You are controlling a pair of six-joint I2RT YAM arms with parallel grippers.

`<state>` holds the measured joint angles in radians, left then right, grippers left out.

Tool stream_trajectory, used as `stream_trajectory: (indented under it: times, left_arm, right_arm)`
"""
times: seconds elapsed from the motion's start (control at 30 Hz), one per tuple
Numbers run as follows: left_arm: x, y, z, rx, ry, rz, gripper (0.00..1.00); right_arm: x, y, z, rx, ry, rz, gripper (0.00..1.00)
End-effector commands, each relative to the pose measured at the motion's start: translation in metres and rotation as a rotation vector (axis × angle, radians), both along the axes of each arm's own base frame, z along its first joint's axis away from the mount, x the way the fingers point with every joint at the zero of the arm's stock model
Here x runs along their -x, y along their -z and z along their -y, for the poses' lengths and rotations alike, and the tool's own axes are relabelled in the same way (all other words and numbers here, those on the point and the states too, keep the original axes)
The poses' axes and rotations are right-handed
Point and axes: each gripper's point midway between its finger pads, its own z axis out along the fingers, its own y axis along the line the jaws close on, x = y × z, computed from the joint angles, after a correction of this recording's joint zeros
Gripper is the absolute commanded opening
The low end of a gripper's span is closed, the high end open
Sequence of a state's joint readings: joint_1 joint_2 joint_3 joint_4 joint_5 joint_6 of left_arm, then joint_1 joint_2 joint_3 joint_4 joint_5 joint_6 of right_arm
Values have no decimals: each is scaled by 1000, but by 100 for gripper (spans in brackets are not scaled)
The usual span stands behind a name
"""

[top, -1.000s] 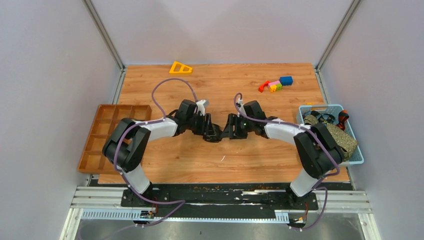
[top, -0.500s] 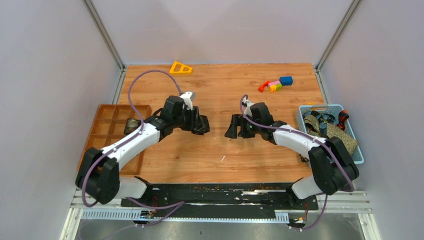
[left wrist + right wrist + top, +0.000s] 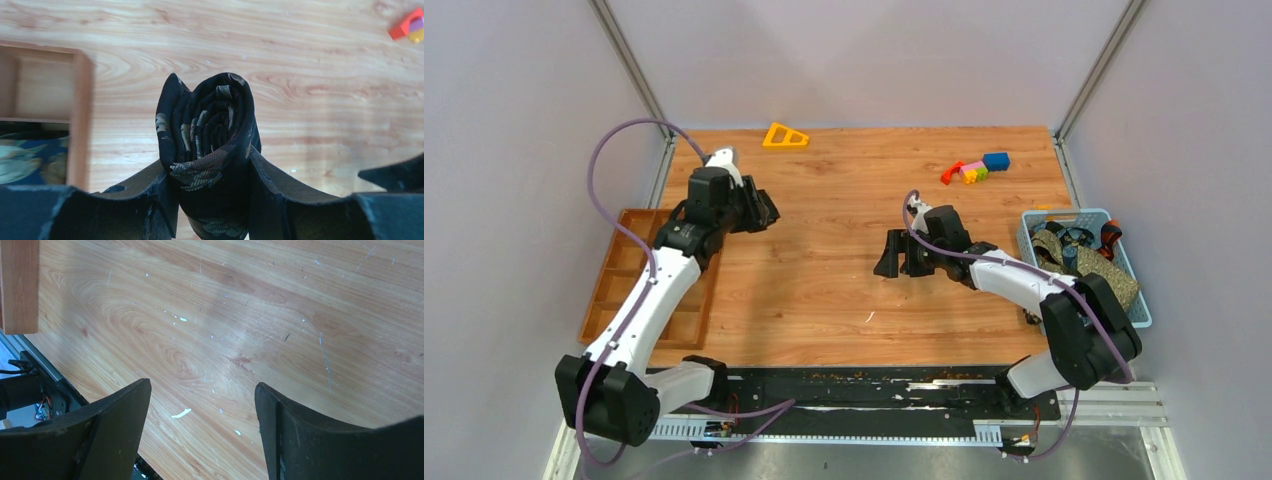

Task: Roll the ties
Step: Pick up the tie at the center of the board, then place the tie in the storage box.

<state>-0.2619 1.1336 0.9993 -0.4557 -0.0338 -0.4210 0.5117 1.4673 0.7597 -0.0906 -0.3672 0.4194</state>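
The left tool (image 3: 757,212), clamped on 1 rolled tie (image 3: 207,125), has swung from the worktop's middle to its left edge, beside the tray (image 3: 602,285). The right tool (image 3: 894,258) has let go and stands wide and empty mid-worktop. That roll looks finished and bound for a tray compartment; more ties (image 3: 1104,272) wait in the basket (image 3: 1064,214) at the right edge.

Tray (image 3: 604,300), triangle (image 3: 785,136), blocks (image 3: 976,168) and basket (image 3: 1064,213) lie apart.
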Motion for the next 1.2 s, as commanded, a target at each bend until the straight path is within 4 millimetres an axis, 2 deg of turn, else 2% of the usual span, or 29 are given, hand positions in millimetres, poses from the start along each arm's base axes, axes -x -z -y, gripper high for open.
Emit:
stream_trajectory:
  times: [0.0,0.23,0.43,0.53,0.8,0.93,1.03,1.17]
  left_arm:
    - [-14,-26,-39,-41,-112,28,47]
    - [-29,-25,-109,-15,-319,-15,46]
    - [-13,-8,-174,-3,-505,-54,47]
    - [-4,1,-199,28,-573,-60,47]
    - [12,21,-242,118,-683,-63,47]
    - [17,35,-253,162,-726,-85,46]
    - [22,54,-259,176,-771,-139,48]
    - [23,77,-258,212,-803,-178,47]
  right_arm:
    - [-9,-4,-1,-4,-1,47,77]
    - [-8,-2,-2,-6,-12,41,77]
    - [-6,0,-3,-6,-20,31,76]
    - [-7,1,-4,-7,-21,29,76]
    - [-6,3,-5,-5,-26,16,75]
    - [-6,5,-5,-3,-25,9,75]
    - [-7,5,-6,0,-25,3,75]
    - [-7,6,-5,2,-25,1,74]
